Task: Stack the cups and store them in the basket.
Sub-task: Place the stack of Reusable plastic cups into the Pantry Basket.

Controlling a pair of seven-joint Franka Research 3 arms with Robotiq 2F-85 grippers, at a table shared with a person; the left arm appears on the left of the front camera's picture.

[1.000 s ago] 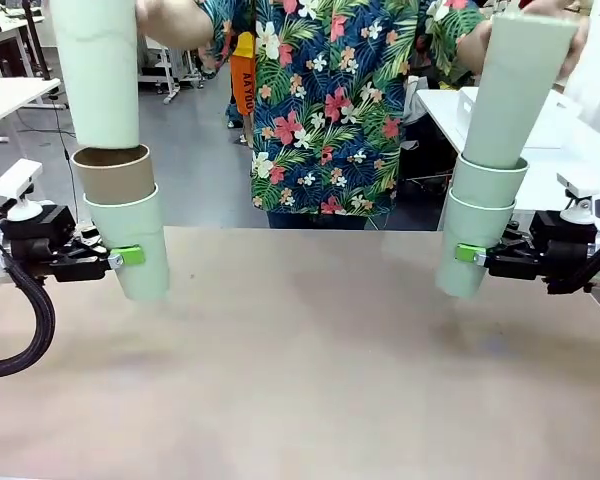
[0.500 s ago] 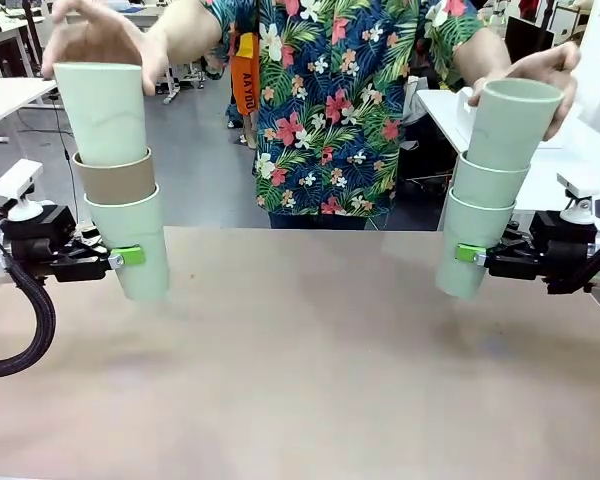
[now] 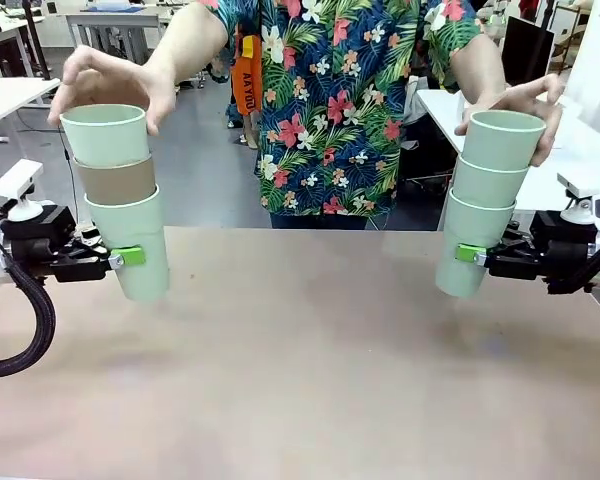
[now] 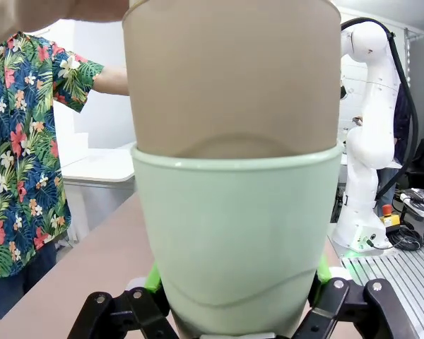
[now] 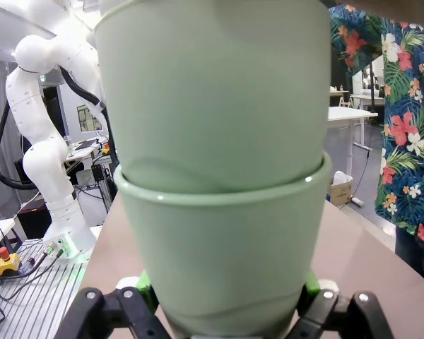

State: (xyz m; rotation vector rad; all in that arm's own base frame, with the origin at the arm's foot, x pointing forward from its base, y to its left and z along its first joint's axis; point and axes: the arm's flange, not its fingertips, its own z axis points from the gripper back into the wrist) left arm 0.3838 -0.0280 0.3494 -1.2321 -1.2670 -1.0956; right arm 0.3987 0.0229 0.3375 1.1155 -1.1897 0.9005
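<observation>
Pushed down by the person's hands (image 3: 108,82), both top cups (image 3: 104,135) sit deeper now, while the left tool (image 3: 135,258) holds the stack with the brown cup (image 3: 120,205) at the counter's (image 3: 300,350) left edge and the right tool (image 3: 466,254) holds the all-green stack (image 3: 485,195) at its right edge.

Only one piece of lettering showed in the front view. It stood on an orange strip (image 3: 244,75) hanging beside the person's floral shirt (image 3: 330,110), at about eleven o'clock from the picture's middle. The dark capitals ran sideways down the strip and were too small to read with any certainty. No other writing could be read.
</observation>
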